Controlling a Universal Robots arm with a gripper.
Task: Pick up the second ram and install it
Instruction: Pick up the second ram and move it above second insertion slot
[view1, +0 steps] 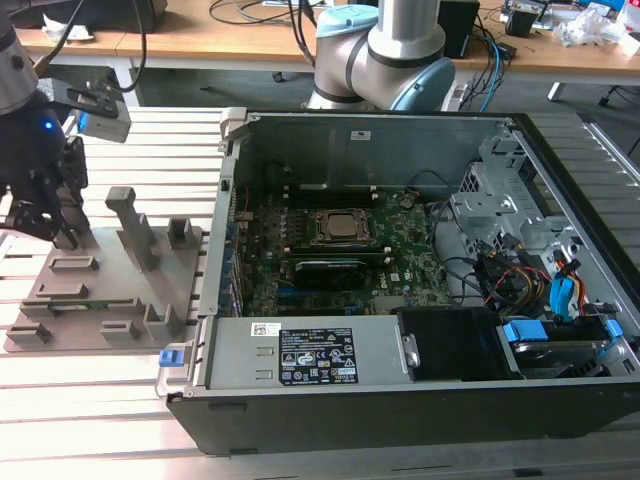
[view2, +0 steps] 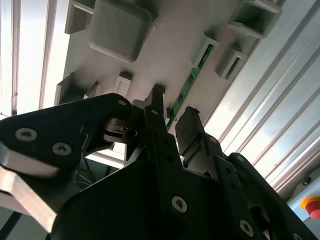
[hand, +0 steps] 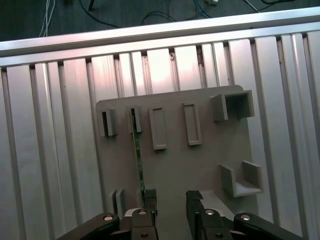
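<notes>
Slotted table (hand: 50, 150) carries a grey fixture (hand: 175, 170); its slot blocks (hand: 159, 127) flank the second ram (hand: 138, 160), jaws parted, seemingly empty.

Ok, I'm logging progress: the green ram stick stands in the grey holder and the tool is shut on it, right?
Not shut. In the first wrist view the tool is open, its fingers apart and not pinching the ram stick. The stick does stand in the grey holder.
</notes>
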